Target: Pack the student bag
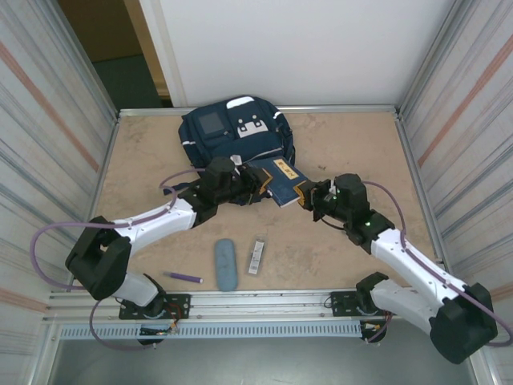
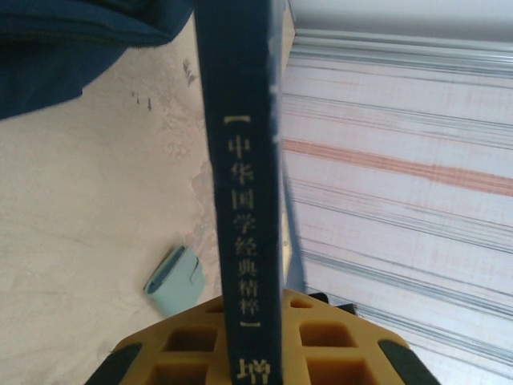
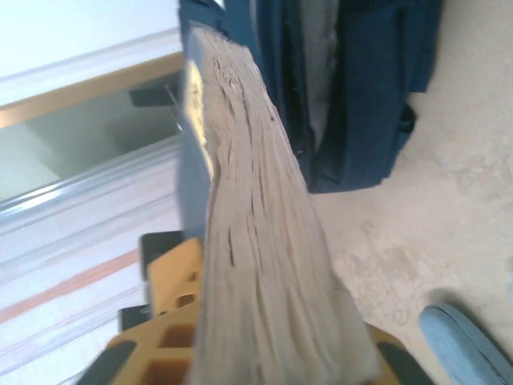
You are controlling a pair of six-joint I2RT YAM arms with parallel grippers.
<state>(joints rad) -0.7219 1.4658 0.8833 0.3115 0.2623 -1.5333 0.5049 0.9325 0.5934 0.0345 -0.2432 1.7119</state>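
Nearest, well in front of the student bag (image 1: 232, 132) — purple pen (image 1: 185, 277), grey-blue case (image 1: 226, 264) and small silver bar (image 1: 256, 256), flat on the tabletop (image 1: 353, 140). At the bag's near edge, a navy book (image 1: 280, 180) — left fingers (image 2: 329, 333) clamped on its spine, right fingers (image 3: 172, 277) on its page edge. The bag lies farthest, patch side up.

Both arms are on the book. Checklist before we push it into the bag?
1. Grip of left gripper on the book spine: ok, shut.
2. Grip of right gripper on the page edge: ok, shut.
3. Book lined up with bag: ok, its far end reaches the bag's near edge.
4. Bag mouth open enough: cannot tell.
5. The pencil case and pen apart from both arms: ok, they lie nearer the bases.
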